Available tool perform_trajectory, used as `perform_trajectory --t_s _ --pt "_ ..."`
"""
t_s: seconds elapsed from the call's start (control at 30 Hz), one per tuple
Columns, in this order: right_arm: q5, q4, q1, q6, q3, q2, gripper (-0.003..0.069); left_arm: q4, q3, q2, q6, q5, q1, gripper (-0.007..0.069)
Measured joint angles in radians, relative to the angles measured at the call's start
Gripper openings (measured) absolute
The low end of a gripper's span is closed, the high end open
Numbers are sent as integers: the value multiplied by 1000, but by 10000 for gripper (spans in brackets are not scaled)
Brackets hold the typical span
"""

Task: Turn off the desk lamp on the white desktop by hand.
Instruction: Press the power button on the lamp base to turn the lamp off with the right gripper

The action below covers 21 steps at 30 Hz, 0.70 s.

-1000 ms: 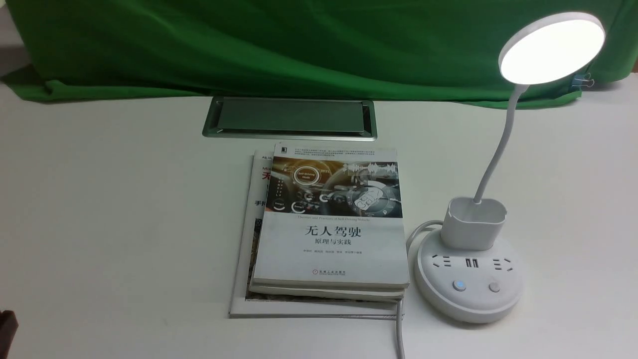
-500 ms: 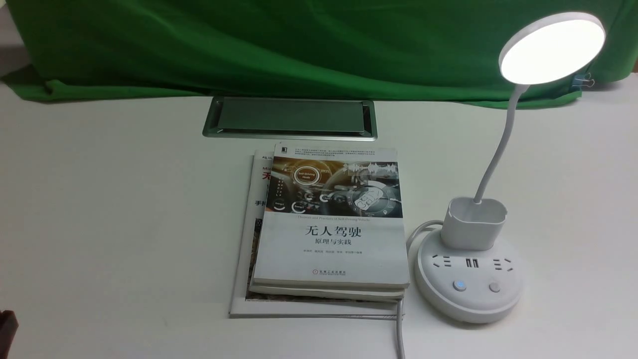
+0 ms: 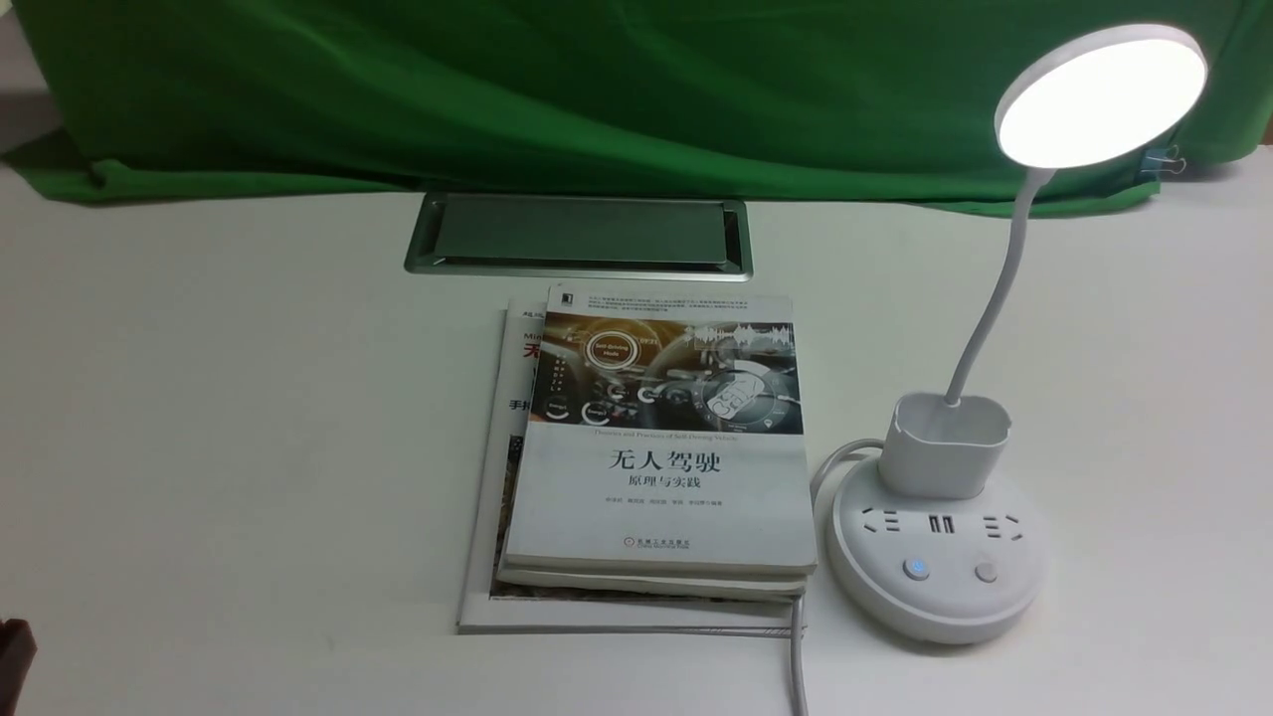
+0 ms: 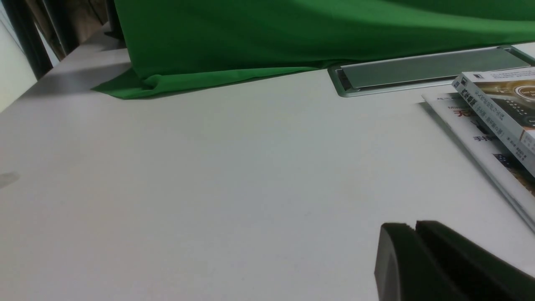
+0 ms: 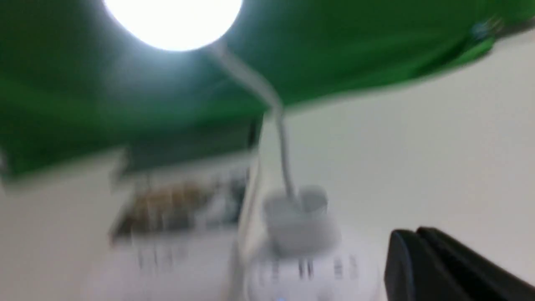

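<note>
No change is seen in the front view against the earlier pictures: the white desk lamp with the flat round head (image 3: 1102,96) is still lit, so the task remains undone. Its round white base (image 3: 935,607) is set on the robot's right side of the matte white table (image 3: 249,418), beside the stacked paperback books (image 3: 661,497). The black left fingers (image 4: 415,228) and black right fingers (image 5: 415,234) are closed, with nothing seen held. A press on the blue-lit round button (image 3: 917,569) is probably needed, best made by the right arm.
</note>
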Motion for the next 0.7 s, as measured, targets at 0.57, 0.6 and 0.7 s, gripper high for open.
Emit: perform_trajectory --t_s 0.57,0.6,0.7 --pt "360 -24 92 -174 -401 952 45 0 0 0 0 0 0 20" --pt "331 -24 112 -169 -401 1022 44 0 0 0 0 0 0 20" --pt "291 -23 135 -157 -410 1092 44 0 0 0 0 0 0 20"
